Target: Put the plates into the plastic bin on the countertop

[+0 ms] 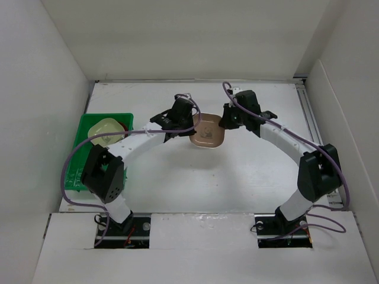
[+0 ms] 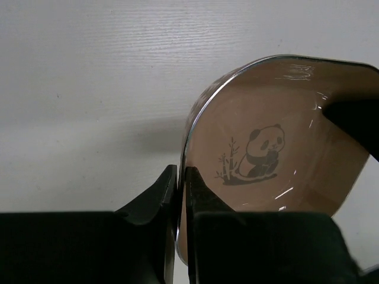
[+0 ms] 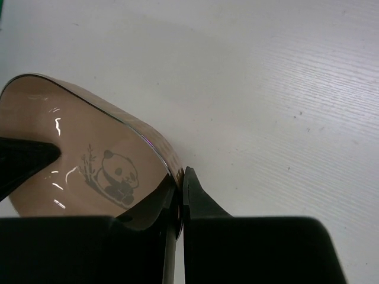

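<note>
While both arms reach in over the middle of the table (image 1: 237, 177), the tan-pink plate (image 1: 207, 135) hangs between them, clear of the white surface and roughly level, its panda print facing up. The left jaws are clamped on the plate's left rim and the right jaws on its right rim. Each wrist view shows its own jaws pressed together with only the thin edge of the dish between them, and the other arm's dark tip at the opposite side. The plate is shared, which reads as a hand-over from the right arm (image 1: 284, 139) to the left arm (image 1: 139, 141).

The coming move turns on direction. The plastic bin (image 1: 79, 142) sits at the left edge of the table, well to the left of the plate and beyond the left jaws, its long side running near to far. The left arm is plainly the nearer one; its elbow stands before the bin's near half and hides part of it. A pale plate (image 1: 106, 129) already lies in the bin's far end. By my judgement the right jaws should let go first, then the left arm can carry the dish leftward and lay it flat in the bin. Hanging from one rim only, the plate could tip.
</note>
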Controlling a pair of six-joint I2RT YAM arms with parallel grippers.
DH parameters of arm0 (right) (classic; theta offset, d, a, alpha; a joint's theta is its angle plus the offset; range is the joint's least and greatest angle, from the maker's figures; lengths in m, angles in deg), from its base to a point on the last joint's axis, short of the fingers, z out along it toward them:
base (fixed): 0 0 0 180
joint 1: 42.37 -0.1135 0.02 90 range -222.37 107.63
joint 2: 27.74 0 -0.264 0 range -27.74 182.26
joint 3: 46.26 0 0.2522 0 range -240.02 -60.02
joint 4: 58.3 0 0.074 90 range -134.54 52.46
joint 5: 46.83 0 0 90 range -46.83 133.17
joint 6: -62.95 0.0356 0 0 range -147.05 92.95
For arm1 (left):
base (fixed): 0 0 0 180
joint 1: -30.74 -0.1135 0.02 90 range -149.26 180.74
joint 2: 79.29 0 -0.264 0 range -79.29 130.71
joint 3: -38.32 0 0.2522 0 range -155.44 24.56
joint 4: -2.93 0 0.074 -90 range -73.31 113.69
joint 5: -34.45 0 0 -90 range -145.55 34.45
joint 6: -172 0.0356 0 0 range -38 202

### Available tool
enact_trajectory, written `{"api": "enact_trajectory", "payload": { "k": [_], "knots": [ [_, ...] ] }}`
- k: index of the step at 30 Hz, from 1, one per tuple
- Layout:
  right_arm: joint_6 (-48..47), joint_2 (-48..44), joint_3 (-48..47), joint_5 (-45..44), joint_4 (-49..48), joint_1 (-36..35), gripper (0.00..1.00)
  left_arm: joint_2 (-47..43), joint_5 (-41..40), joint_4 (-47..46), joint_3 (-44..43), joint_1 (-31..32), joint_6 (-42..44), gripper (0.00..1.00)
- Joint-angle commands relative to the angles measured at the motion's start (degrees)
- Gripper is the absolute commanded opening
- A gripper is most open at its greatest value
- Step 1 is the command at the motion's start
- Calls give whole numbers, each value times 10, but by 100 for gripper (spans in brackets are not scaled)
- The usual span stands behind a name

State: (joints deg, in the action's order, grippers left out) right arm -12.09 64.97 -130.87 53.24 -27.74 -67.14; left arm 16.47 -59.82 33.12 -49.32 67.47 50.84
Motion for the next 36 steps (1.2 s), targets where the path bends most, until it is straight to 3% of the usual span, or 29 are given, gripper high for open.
{"api": "enact_trajectory", "payload": {
  "k": [1, 3, 4, 5, 7, 8, 15, 16, 20, 29, 36],
  "knots": [
    [24, -34, -17, 110, -55, -7, 9, -9, -56, 23, -4, -10, 8, 0],
    [24, -47, -17, 116, -55, 1, 16, -9, -78, 35, -18, -10, 8, 0],
    [24, -47, -10, 116, -55, 8, 25, -9, -85, 42, -30, -10, 1, 0],
    [24, -56, -3, 116, -55, 14, 59, -9, -91, 60, -36, -20, -7, 0],
    [24, -70, 4, 72, -44, 20, 78, -15, -104, 79, -42, -61, -21, 0],
    [24, -75, 9, 60, -37, 25, 93, -23, -110, 94, -49, -80, -32, 0],
    [6, -89, 66, 59, -48, 25, 95, -82, -109, 117, -25, -291, -80, 0],
    [6, -89, 66, 65, -48, 25, 95, -89, -103, 112, -19, -341, -80, 0],
    [-1, -83, 81, 76, -55, 3, 95, -64, -37, 105, -19, -449, -32, 0],
    [-7, -89, 81, 94, -55, -15, 95, -33, -125, 158, -8, -483, -51, 0],
    [-7, -83, 81, 107, -61, -26, 95, -84, -125, 142, 28, -529, -65, 0]
  ]
}}
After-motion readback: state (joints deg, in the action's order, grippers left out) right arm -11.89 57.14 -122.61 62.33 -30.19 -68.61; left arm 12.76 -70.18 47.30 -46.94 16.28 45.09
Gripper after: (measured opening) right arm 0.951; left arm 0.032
